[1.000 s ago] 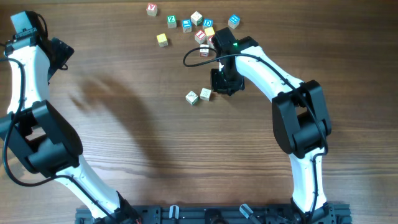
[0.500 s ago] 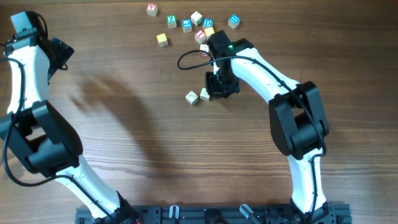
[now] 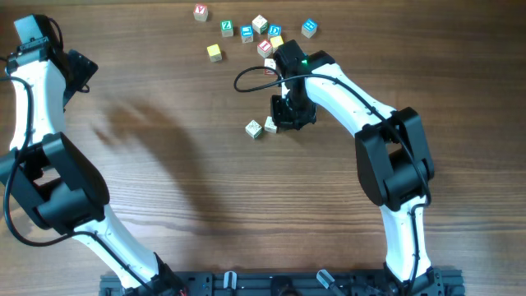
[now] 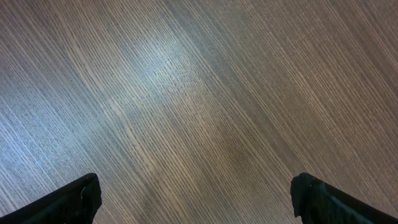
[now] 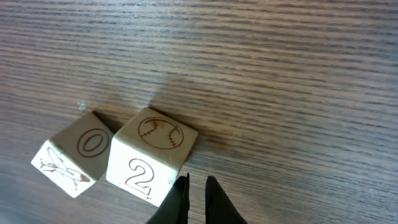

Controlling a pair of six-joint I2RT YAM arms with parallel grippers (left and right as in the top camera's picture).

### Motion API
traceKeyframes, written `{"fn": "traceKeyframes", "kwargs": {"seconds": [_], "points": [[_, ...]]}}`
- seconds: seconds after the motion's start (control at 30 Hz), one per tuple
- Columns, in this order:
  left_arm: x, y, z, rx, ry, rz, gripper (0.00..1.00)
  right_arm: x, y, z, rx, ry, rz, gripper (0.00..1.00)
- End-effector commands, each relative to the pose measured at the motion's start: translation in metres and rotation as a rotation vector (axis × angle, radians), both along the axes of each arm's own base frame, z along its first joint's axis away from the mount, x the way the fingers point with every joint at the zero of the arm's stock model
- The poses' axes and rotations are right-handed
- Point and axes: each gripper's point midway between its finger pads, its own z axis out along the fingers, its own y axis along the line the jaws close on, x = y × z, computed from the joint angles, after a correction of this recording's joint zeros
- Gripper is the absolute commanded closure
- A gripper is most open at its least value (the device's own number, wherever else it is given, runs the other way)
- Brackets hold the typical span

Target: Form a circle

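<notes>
The right hand [image 5: 196, 183], fingertips together, is sitting just beside the "2" cube [image 5: 149, 155], which neighbours the "O" cube [image 5: 74, 152]. The left hand [image 4: 194, 190] is hovering, fingers apart, over the bench [image 4: 199, 93].

A brown wood-grain table [image 3: 164, 173] fills the frame; along its bottom edge runs what looks like a black mounting rail [image 3: 246, 284].

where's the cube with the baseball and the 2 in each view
overhead: the baseball cube is upper middle, the right-hand one of two cubes set apart below the cluster.
left wrist: not in it, only bare table.
right wrist: lower left of centre, just above the right gripper, jaws near its corner.
shared landmark: the O cube, beside it on its left in both.
</notes>
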Motion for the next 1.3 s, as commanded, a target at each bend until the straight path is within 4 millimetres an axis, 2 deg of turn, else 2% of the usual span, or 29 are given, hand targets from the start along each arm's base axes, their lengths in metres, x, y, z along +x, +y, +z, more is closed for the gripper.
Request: {"fn": "traceKeyframes", "kwargs": {"seconds": [0.0,0.23,0.5,0.63,0.8,1.03,1.27], "points": [[0.001,0.003,0.01,0.013,-0.018,-0.002,0.0,-0.002,0.01,0.014,0.041,-0.011,-0.001,0.89],[0.001,0.003,0.01,0.013,-0.017,-0.002,0.0,-0.001,0.007,0.013,0.026,-0.015,-0.003,0.89],[0.001,0.003,0.01,0.013,-0.017,-0.002,0.0,0.022,-0.024,0.007,-0.162,-0.141,-0.026,0.91],[0.001,0.003,0.01,0.013,-0.017,-0.002,0.0,0.036,-0.012,0.01,-0.109,-0.197,-0.028,0.91],[0.001,0.003,0.01,0.013,-0.018,-0.002,0.0,0.036,0.009,0.015,0.011,-0.182,-0.015,0.91],[0.001,0.003,0.01,0.013,-0.017,-0.002,0.0,0.03,0.017,0.017,0.059,-0.154,-0.006,0.91],[0.001,0.003,0.01,0.013,-0.017,-0.002,0.0,0.029,0.017,0.016,0.058,-0.146,-0.005,0.91]]}}
